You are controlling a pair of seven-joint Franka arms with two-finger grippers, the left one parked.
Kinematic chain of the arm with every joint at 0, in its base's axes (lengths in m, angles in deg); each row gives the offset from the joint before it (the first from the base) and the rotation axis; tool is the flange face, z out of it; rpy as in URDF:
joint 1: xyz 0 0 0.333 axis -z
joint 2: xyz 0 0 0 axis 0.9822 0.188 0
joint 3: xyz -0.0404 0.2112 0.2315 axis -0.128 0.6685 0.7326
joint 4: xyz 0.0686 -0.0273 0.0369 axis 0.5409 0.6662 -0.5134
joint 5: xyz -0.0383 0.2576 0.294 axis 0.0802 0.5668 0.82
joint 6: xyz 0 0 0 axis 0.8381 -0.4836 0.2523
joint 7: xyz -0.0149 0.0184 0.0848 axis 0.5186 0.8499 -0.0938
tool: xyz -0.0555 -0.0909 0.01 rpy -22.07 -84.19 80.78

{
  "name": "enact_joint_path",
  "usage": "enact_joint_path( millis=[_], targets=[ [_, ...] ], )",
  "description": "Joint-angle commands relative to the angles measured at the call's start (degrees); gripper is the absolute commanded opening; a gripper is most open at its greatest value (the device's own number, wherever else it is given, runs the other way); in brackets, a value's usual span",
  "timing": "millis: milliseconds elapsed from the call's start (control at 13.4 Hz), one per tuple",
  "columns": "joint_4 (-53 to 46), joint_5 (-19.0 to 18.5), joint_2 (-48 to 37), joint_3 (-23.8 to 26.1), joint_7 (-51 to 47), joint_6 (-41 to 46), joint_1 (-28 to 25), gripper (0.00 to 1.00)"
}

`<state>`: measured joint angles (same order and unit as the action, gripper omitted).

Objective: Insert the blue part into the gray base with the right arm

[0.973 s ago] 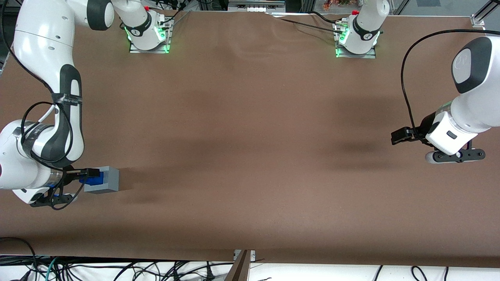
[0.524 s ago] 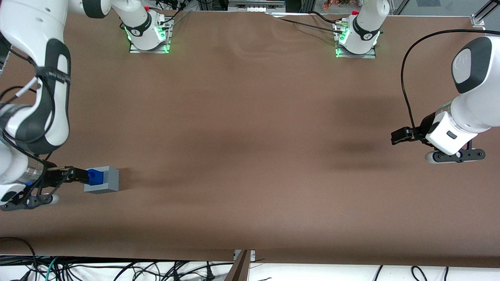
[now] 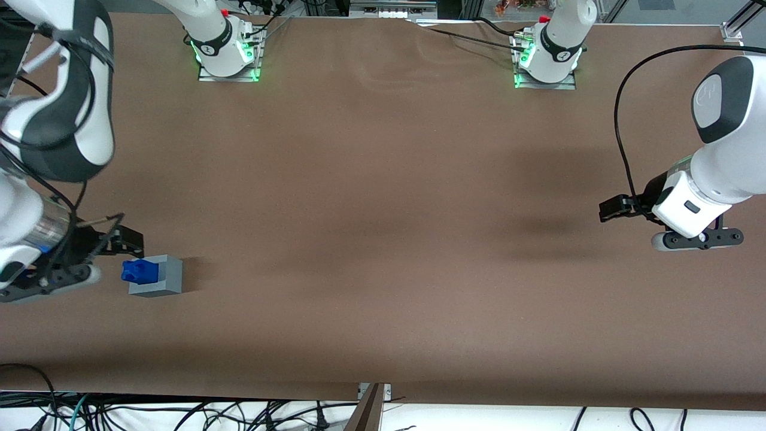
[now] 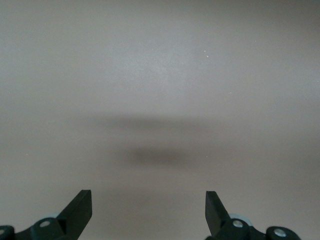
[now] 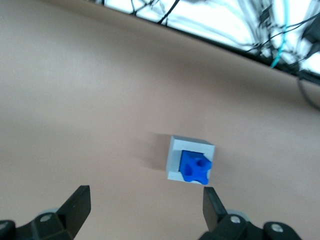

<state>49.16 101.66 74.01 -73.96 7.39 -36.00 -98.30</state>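
Note:
The gray base (image 3: 160,276) is a light gray cube on the brown table at the working arm's end. The blue part (image 3: 139,271) sits in the recess of the base's face, sticking out toward the right arm. In the right wrist view the blue part (image 5: 195,167) fills the square recess of the gray base (image 5: 175,153). My right gripper (image 3: 122,239) hangs open and empty above the table, just farther from the front camera than the base and apart from it. Both black fingertips (image 5: 80,204) show spread wide, with bare table between them.
The brown table (image 3: 383,239) stretches toward the parked arm's end. Two arm mounts with green lights (image 3: 227,57) stand along the table edge farthest from the front camera. Cables (image 3: 179,413) lie under the near table edge.
My right gripper has let go of the blue part, opened and drawn back and up from the base. The blue part stays in the gray base's recess.

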Motion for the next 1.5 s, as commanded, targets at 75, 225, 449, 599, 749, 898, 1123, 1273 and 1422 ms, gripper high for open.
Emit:
enact_joint_path(
  millis=[75,225,449,599,749,898,1123,1273,1422],
  targets=[
    [12.7,-1.3,-12.7,4.4,-0.3,-4.6,5.3,0.99],
    [16.8,-3.0,-16.6,7.7,-0.2,-4.0,8.8,0.99],
    [23.2,-6.1,-22.0,12.9,-7.8,-0.8,14.4,0.99],
    [26.1,-10.1,-24.9,17.8,-11.2,2.0,17.1,0.99],
    [30.6,-10.8,-28.2,19.6,-13.5,2.2,18.7,0.99],
    [30.8,-10.6,-28.0,19.6,-13.0,2.3,19.0,0.99],
    [29.1,-10.8,-26.8,19.5,-12.1,2.9,18.9,0.99],
    [28.6,-10.8,-26.4,19.4,-11.8,3.0,18.9,0.99],
    [28.6,-10.8,-26.3,19.2,-11.8,2.9,19.0,0.99]
  ],
)
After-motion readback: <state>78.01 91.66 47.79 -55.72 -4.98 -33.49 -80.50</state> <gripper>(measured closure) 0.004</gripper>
